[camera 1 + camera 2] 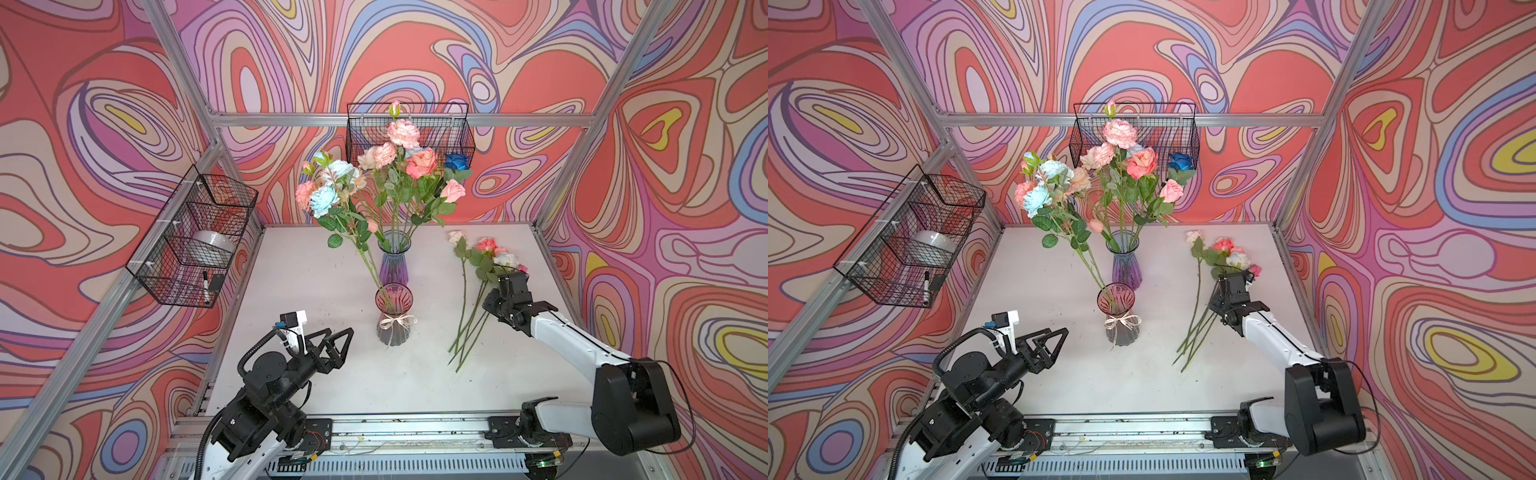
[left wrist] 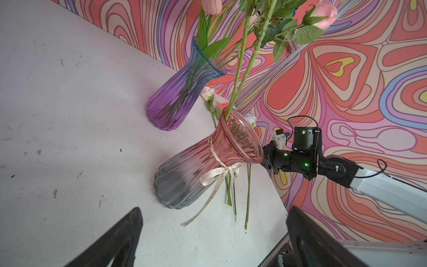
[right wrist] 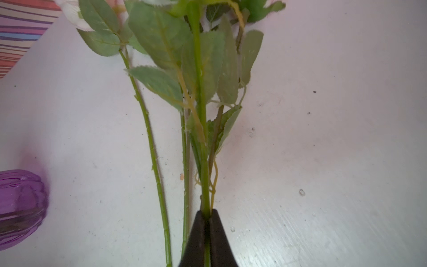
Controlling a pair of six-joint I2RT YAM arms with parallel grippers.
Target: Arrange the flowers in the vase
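My right tool (image 3: 205, 215) is clamped shut on one green stem (image 3: 201, 111) of the loose flowers (image 1: 484, 259). They lie on the worktop (image 1: 291, 291), right of centre in both top views. My left tool (image 1: 347, 348) gapes wide at lower left, holding nothing. Other blooms (image 1: 403, 133) stand in the purple vase (image 1: 394, 266) and the pink vase (image 1: 392, 320) at centre. Two more stems lie just beside the gripped one.

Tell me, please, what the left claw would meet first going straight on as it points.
Probably the ribboned pink-grey vase, standing just ahead of the open left claw; nothing shows between them, though depth is unclear.
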